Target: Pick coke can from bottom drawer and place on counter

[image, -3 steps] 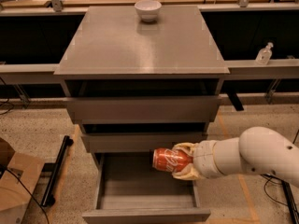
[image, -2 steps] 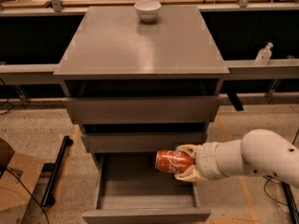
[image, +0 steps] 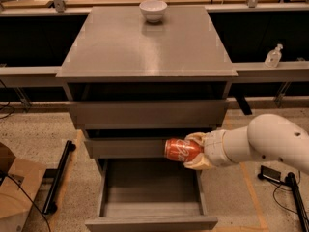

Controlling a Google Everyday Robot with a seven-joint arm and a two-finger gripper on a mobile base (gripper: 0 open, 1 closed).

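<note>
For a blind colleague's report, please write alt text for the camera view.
The robot's pincer holds a small red cylindrical coke can sideways above the open deep grey bottom drawer. The broad flat grey counter higher up carries a round white bowl near its far edge.

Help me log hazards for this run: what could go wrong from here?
1. The pincer holds the coke can sideways, level with the middle drawer front; lifting straight up could clip that front or the counter edge above.
2. Only one end of the can sits in the grip, so it might slip and drop into the open bottom drawer.
</note>
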